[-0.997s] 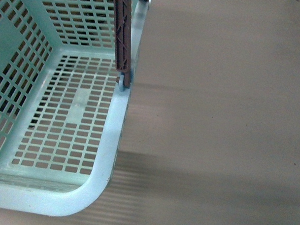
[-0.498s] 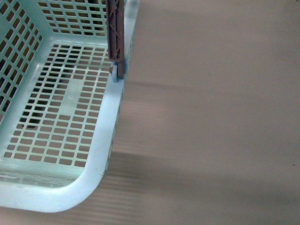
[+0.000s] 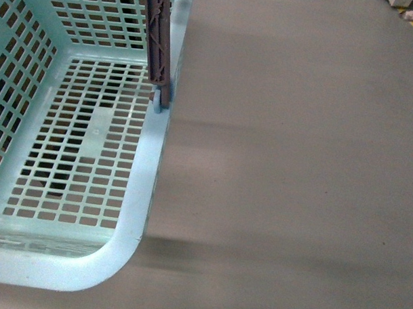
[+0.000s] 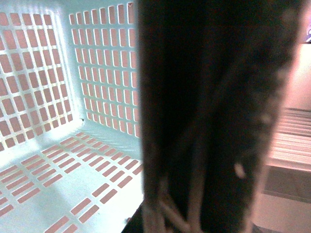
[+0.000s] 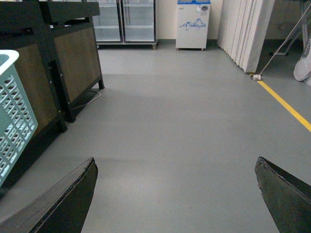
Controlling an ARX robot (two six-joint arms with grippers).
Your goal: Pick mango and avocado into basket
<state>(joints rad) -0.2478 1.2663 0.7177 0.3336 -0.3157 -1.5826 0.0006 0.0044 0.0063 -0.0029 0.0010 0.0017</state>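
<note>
The light teal basket (image 3: 133, 213) fills the left of the front view, and the part of its slotted bottom that shows holds nothing. Its grey-brown handle (image 3: 159, 44) stands upright at the rim. In the left wrist view the same handle (image 4: 214, 116) looms blurred and close over the basket's inside (image 4: 97, 73). My left gripper is shut on it, but its fingers do not show clearly. My right gripper (image 5: 175, 194) is open over bare floor, with a corner of the basket (image 5: 12, 116) off to one side. The mango and the avocado are out of view.
Grey floor (image 3: 294, 164) spreads right of the basket. The right wrist view shows a dark wooden counter (image 5: 73, 58), glass-door fridges (image 5: 126, 19), a white chest freezer (image 5: 193, 24), a folding curtain (image 5: 248, 29) and a yellow floor line (image 5: 286, 104).
In the front view the basket has slid a little to the left. More floor shows on the right, and a yellow line has come into the top right corner.
</note>
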